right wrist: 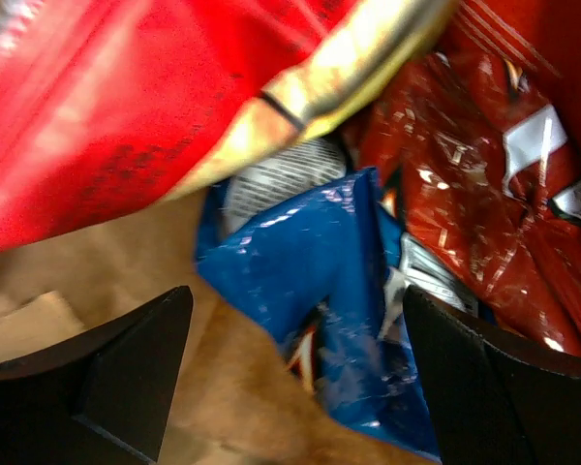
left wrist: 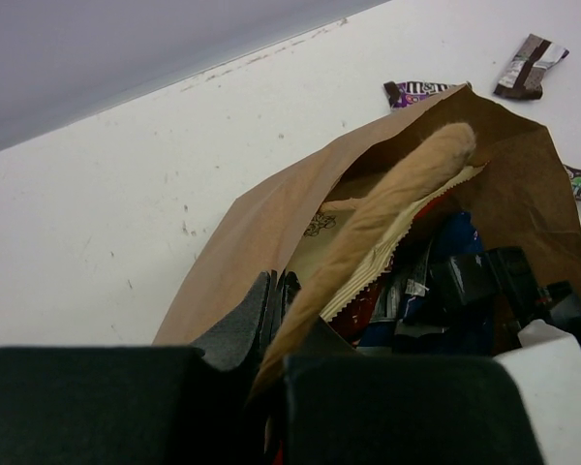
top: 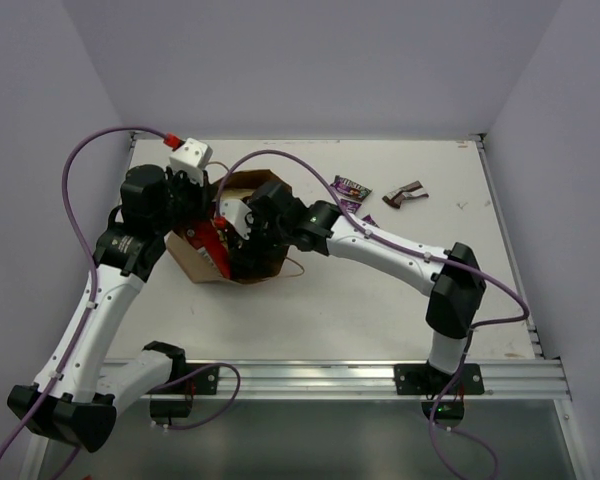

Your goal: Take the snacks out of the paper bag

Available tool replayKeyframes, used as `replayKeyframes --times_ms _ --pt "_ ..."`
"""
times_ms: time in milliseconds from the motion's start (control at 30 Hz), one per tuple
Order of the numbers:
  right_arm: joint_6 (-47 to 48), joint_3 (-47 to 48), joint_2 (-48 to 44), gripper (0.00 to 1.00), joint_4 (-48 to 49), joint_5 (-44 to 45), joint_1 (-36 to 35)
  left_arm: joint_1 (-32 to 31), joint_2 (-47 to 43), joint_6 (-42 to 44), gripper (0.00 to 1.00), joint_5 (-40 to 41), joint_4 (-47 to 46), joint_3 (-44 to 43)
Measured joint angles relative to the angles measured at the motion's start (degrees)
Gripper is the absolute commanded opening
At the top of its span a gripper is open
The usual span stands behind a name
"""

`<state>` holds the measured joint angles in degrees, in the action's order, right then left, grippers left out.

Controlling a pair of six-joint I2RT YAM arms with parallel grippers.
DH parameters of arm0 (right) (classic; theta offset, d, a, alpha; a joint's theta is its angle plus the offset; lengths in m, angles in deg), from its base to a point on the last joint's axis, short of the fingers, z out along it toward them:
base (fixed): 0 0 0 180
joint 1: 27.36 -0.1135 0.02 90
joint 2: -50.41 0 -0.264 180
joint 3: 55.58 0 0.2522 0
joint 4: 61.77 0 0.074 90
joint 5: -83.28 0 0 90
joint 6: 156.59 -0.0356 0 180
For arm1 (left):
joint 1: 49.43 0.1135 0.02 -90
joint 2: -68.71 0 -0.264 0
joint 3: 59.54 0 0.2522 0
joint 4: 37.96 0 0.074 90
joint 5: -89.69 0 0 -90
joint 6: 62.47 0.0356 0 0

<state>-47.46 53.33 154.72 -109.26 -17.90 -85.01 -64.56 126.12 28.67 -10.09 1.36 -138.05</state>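
Snacks in reach: a crumpled brown paper bag (top: 187, 256) sits open at the left-centre of the white worktop (top: 400, 300), with both arms gathered over its mouth. Inside, seen from the right wrist, a crinkled blue packet (right wrist: 300, 252) lies in the middle. A red chip bag (right wrist: 484, 165) with silver print lies to its right, and a second red bag (right wrist: 87, 107) with a yellow edge slants across the top.

The right tool (right wrist: 295, 300) is down inside the bag. Its two dark fingers (right wrist: 126, 373) are spread wide, one on either side of the blue packet, and in the blurred view they appear not to touch it. The left tool (left wrist: 286, 320) is pressed together on the bag's twisted paper handle, which runs up and away from between its fingers. From that wrist, more blue and dark wrappers (left wrist: 494, 281) show packed in the bag's open mouth.

Three small candy bars lie out on the worktop beyond the bag, toward the far right. A dark M&M's packet (top: 350, 186) is just beside the rim, and a small purple wrapper (top: 349, 206) is close below it. A brown-and-silver bar (top: 408, 193) lies farther right, apart from the other two. Purple cables (top: 75, 170) loop from both arms, whose bases are bolted to an aluminium rail (top: 330, 378) at the near edge.
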Motion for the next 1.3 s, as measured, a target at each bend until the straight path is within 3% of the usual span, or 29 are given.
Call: replayKeyframes --times_ms 33,133,167,233,267,333,567,933,1167,1300 --pt "0.1 0.0 0.3 0.9 0.2 0.7 0.1 0.0 0.0 0.0 0.0 -0.1 0.1 0.0" --pt "0.7 0.0 1.1 0.7 1.3 2.8 0.1 0.0 0.0 0.0 0.0 -0.2 0.2 0.0" --pt "1.0 0.0 1.4 0.53 1.6 3.1 0.1 0.0 0.0 0.0 0.0 -0.2 0.2 0.0" --pt "1.5 0.0 1.9 0.31 2.3 4.0 0.1 0.0 0.0 0.0 0.0 -0.2 0.2 0.0" --pt "1.6 -0.2 1.9 0.14 2.7 4.3 0.1 0.0 0.0 0.0 0.0 -0.2 0.2 0.0" --pt "1.3 -1.0 1.9 0.0 3.6 4.7 0.1 0.0 0.0 0.0 0.0 -0.1 0.2 0.0" --pt "1.2 -2.0 -2.4 0.0 4.2 4.5 0.1 0.0 0.2 0.0 0.0 1.0 0.1 0.0" --pt "-0.8 2.6 -25.1 0.0 10.7 4.9 0.1 0.0 2.4 -0.1 0.0 4.7 0.1 -1.6" --pt "-2.6 0.2 -35.1 0.0 16.9 18.6 2.3 0.0 2.6 -0.1 0.0 7.1 0.4 -1.8" --pt "-7.7 -7.3 -39.4 0.0 19.2 28.4 14.3 0.0 2.6 -0.1 0.0 8.1 0.7 -1.8"
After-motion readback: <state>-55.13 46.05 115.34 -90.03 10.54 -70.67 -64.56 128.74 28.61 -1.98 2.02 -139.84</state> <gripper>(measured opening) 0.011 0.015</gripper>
